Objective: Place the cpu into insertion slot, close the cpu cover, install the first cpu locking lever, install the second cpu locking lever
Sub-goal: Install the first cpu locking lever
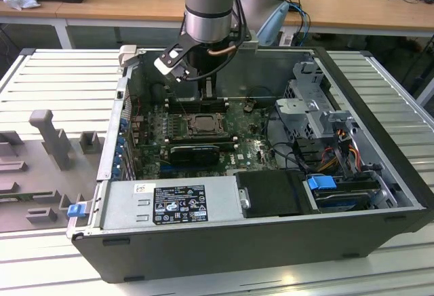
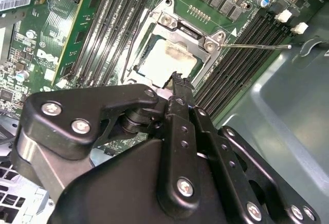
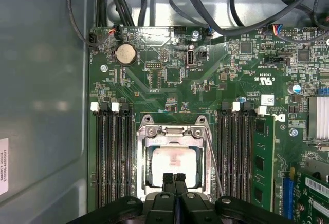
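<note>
Gripper [image 3: 175, 179], matte black, fingers together and empty; smooth silver square cpu [image 3: 174, 163] lies at its six o'clock in the exterior view.

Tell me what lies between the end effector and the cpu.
Nothing. In the first wrist view the end effector, shut, reaches the edge of the cpu with no gap showing.

desk [image 1: 61, 72]: pale grey ribbed metal surface. on it: open dark grey metal computer case [image 1: 258, 242], centre; light grey moulded fixture blocks [image 1: 51, 136], beside the case, on the exterior view's left.
</note>
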`<state>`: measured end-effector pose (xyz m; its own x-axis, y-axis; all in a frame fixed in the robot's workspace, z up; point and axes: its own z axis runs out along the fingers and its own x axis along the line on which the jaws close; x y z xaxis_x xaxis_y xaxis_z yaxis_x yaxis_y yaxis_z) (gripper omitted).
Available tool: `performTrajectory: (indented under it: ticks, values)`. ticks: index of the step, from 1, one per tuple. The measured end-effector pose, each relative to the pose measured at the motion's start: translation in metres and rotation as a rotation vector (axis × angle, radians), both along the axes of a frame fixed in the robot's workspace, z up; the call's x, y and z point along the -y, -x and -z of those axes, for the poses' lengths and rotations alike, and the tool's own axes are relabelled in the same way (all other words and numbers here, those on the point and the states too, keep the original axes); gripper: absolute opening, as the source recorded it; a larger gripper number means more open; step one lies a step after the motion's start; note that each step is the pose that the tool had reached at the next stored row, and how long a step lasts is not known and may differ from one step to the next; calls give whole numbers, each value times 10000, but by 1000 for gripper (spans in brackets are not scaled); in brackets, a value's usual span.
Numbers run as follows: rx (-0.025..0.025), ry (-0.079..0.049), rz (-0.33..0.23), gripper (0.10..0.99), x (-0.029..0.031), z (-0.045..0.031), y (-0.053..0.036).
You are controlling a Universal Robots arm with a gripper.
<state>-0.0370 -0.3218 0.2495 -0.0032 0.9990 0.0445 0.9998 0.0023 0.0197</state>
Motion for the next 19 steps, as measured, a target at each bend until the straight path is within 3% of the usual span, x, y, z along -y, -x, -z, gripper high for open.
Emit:
performTrajectory:
  ticks: [8, 12, 19]
  values:
    - [0, 0, 0, 106, 0, -102, 0]
    - [0, -1, 0, 106, 0, -239, 0]
    - [-1, 0, 0, 106, 0, -349, 0]
